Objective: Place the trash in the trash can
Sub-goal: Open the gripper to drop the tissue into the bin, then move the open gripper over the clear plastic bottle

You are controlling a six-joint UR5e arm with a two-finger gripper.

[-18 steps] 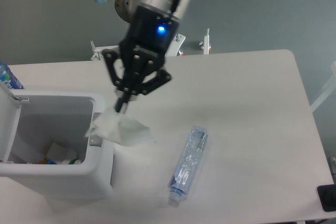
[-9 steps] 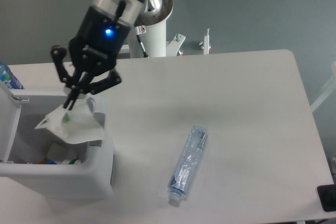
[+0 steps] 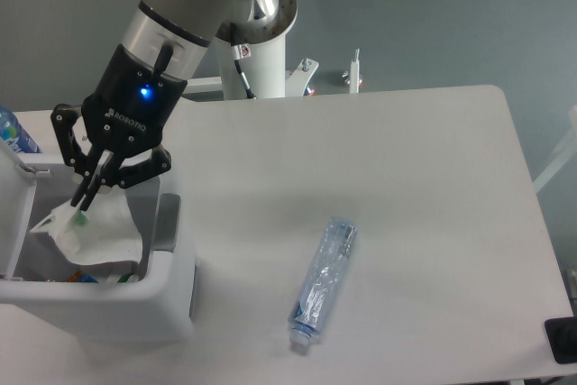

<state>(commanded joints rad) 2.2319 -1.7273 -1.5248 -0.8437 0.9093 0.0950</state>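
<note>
1. We see the gripper [image 3: 81, 206] over the open trash can [image 3: 171, 299] at the left edge of the table [image 3: 424, 196], its black fingers [image 3: 90, 188] drawn together and pointing down into the bin.
2. The jaws are clenched on the top of the crumpled white wrapper [image 3: 90, 236], which hangs from the fingertips over the bin's opening, above the level of the rim.
3. We cannot tell whether the wrapper's lower edge touches the items beneath it or hangs just clear of them.
4. A blue light glows on the gripper's body above the fingers.
5. Some other scraps lie at the bottom of the bin, partly hidden by the wrapper; we cannot make out what they are.
6. The grey latch tab [image 3: 168, 220] sits on the bin's right rim, and the white lid [image 3: 11, 214] stands open at the bin's left side.
7. The crushed clear bottle [image 3: 323, 281] lies on the table, well apart from the bin to its right, its white cap end pointing toward the near edge.
8. At the far left edge we see part of a bottle with a blue label [image 3: 13, 132] behind the lid.
</note>
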